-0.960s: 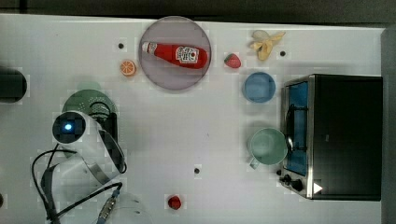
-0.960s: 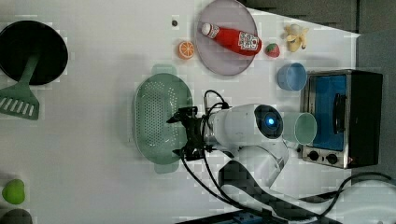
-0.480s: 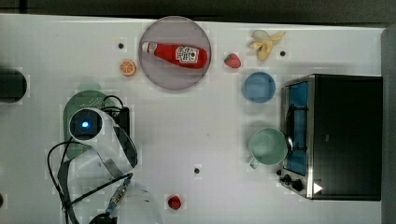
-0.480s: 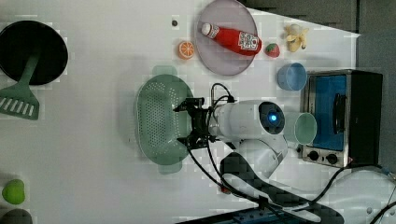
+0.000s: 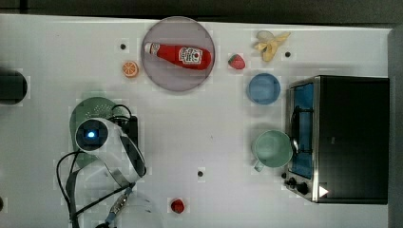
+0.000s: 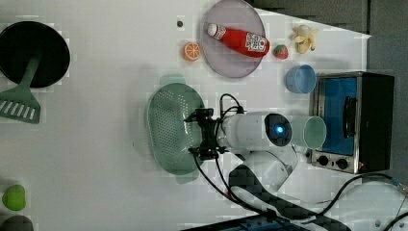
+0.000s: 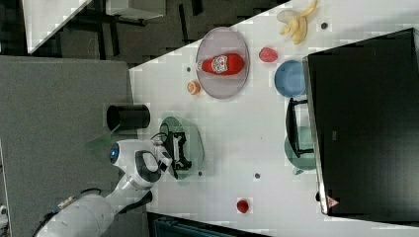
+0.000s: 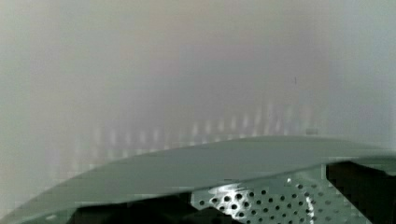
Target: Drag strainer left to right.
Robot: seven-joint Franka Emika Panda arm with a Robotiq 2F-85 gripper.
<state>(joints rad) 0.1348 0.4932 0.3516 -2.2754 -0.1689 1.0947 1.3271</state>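
In the left view, the gripper (image 6: 201, 134) sits at mid-frame with its fingers spread wide and nothing clamped between them. They hang over the strainer's (image 6: 174, 126) right-hand rim, one finger toward the upper part of that wall and one toward the lower. The wrist view looks along the same rim (image 8: 196, 168), with the holed basin just behind it and bare table beyond.

The strainer lies to the left view's left of the claw, directly under and beside it. Its long axis runs up and down in the left view, and the small tab handles point toward the frame's top and bottom. In the top view the strainer (image 5: 90, 111) is in the left half of the frame, mostly covered by the single arm. My judgement is that the fingers are already against the near wall, so the drag now under way turns on that contact with the rim.

Farther off, counted in the top view:
- one mint mug (image 5: 271, 148), at right of centre, against the one toaster oven (image 5: 340, 137)
- one blue bowl (image 5: 263, 88) above the mug
- one plate (image 5: 178, 53) carrying one ketchup bottle (image 5: 179, 54), at the upper middle
- one orange slice (image 5: 130, 69)
- one strawberry (image 5: 236, 61)
- one banana (image 5: 269, 42)
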